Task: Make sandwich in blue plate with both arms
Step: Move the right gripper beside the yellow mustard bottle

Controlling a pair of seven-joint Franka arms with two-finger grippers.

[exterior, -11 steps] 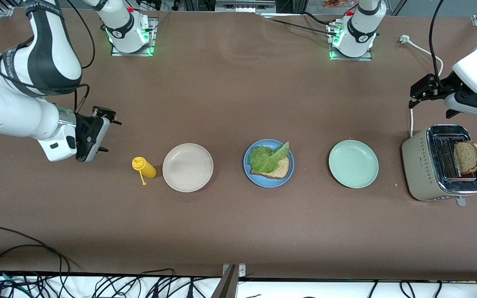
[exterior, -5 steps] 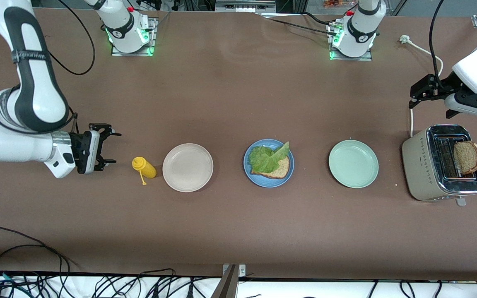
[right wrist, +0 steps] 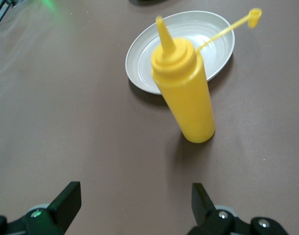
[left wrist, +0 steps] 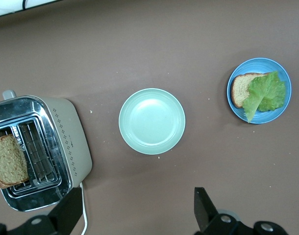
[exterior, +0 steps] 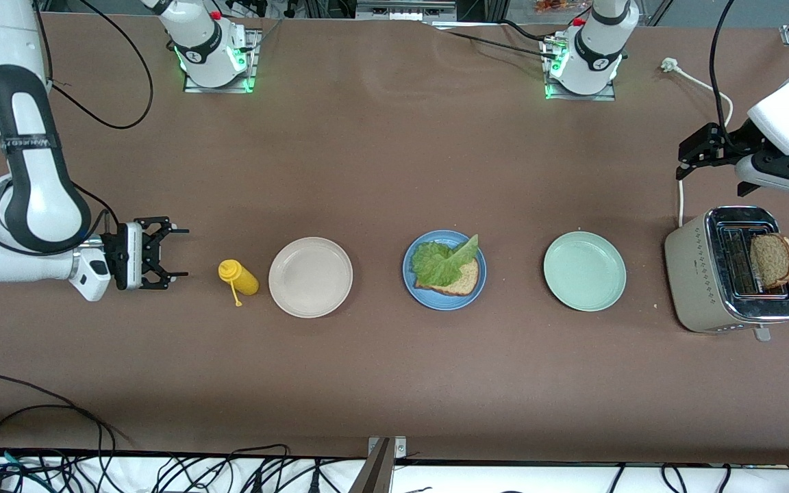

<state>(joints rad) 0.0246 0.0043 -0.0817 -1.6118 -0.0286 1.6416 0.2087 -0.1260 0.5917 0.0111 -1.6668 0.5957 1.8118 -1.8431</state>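
Note:
The blue plate (exterior: 446,303) sits mid-table, between a beige plate and a pale green plate. On it lies one brown bread slice (exterior: 467,279) with a ruffled lettuce leaf (exterior: 442,261) on top. A second bread slice (exterior: 772,260) stands up out of the toaster (exterior: 699,274). My right gripper (exterior: 179,254) is open and empty, low beside a yellow squeeze bottle (exterior: 238,276), toward the right arm's end of the table. The right wrist view shows the bottle (right wrist: 186,93) ahead of the open gripper (right wrist: 134,203). My left gripper (exterior: 687,154) is open and empty, up in the air by the toaster.
The beige plate (exterior: 310,276) and the pale green plate (exterior: 584,271) are both empty. The left wrist view shows the toaster (left wrist: 66,147), the green plate (left wrist: 152,121) and the blue plate (left wrist: 273,117). A white power cord (exterior: 706,85) runs from the toaster. Cables lie along the table's front edge.
My right arm has swung and lowered, so its open gripper now angles down toward the yellow bottle. The left arm, plates, bread and toaster have not moved.

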